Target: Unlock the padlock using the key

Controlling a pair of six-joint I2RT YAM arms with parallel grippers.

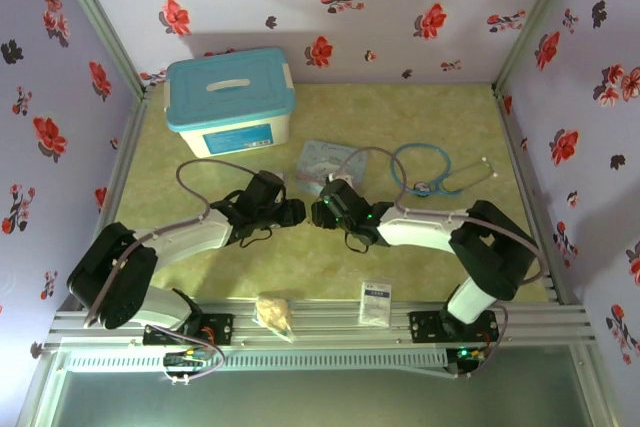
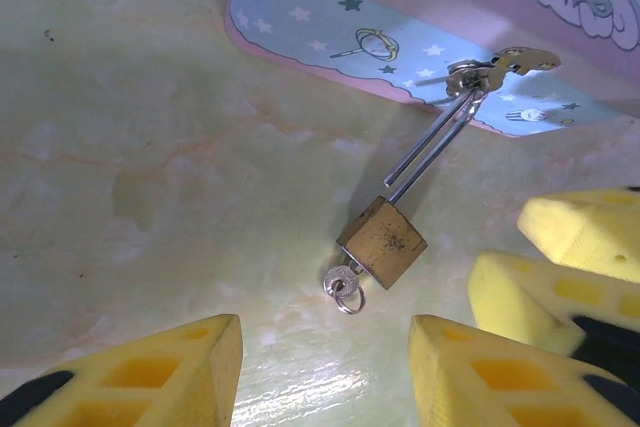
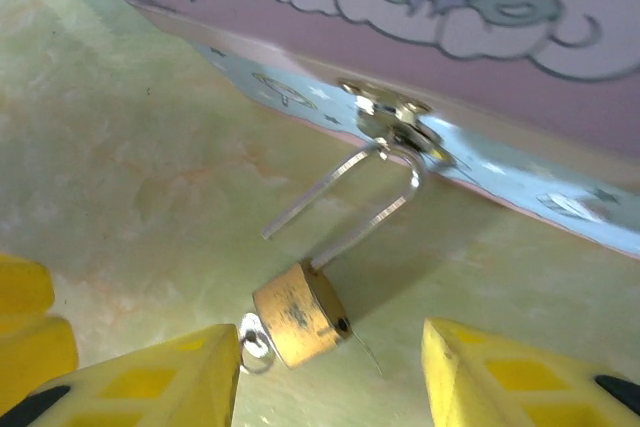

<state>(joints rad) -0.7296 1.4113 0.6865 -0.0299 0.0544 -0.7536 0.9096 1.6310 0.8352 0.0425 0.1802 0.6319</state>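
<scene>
The small brass padlock [image 2: 382, 241] lies on the green table, its silver shackle [image 3: 380, 197] hooked through the clasp of the pale blue cartoon tin [image 2: 330, 17]. One shackle leg stands free of the padlock [image 3: 298, 313] body. The key [image 2: 343, 282], with a tiny ring, sticks out of the padlock's bottom. My left gripper [image 2: 325, 347] is open just short of the key, holding nothing. My right gripper [image 3: 330, 347] is open around the padlock, its left finger close beside the key [image 3: 252, 337]. Both grippers [image 1: 297, 212] [image 1: 320, 213] face each other in front of the tin [image 1: 328, 159].
A white box with a blue lid [image 1: 230, 102] stands at the back left. A blue stethoscope [image 1: 435, 172] lies right of the tin. A white sachet [image 1: 376, 299] and a beige lump [image 1: 274, 313] sit at the near edge. Floral walls enclose the table.
</scene>
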